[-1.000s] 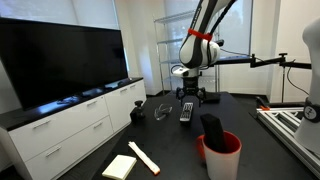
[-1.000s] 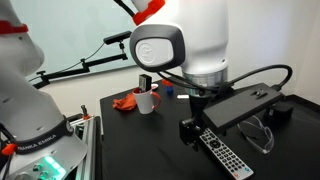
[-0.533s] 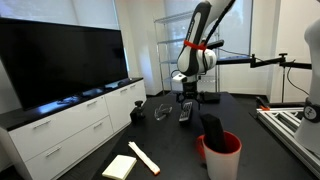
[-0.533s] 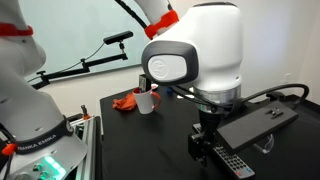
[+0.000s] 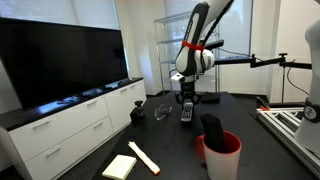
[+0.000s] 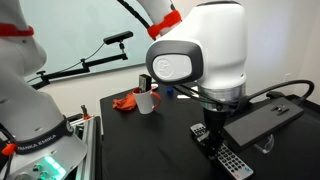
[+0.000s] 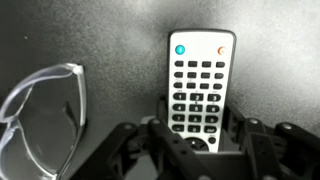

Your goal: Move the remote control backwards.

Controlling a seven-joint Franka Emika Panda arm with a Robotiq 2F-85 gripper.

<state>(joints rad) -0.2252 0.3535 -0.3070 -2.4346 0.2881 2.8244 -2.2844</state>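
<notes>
Wrist view shows the remote control (image 7: 200,85) lying face up on the dark surface (image 7: 110,40), its rows of dark buttons plain to see. A teal and an orange button sit at the end farthest from the tool (image 7: 200,138). The tool hangs over the remote control's middle part, with its fingers (image 7: 162,120) spread just wide enough to stand one at each long edge of that part. They are close against the sides, but whether the pads press on the remote control cannot be told. A pair of clear glasses (image 7: 40,110) lies beside the remote control, near one long edge but apart from it.

In both exterior views the arm reaches straight down, with the tool (image 5: 186,100) low over the remote control (image 5: 186,113). There the glasses (image 5: 163,110) again lie just beside the remote control. A white cup (image 5: 221,155) stands well apart from the remote control, nearer that camera. From the opposite angle the remote control (image 6: 234,162) juts out from under the tool (image 6: 205,134).
</notes>
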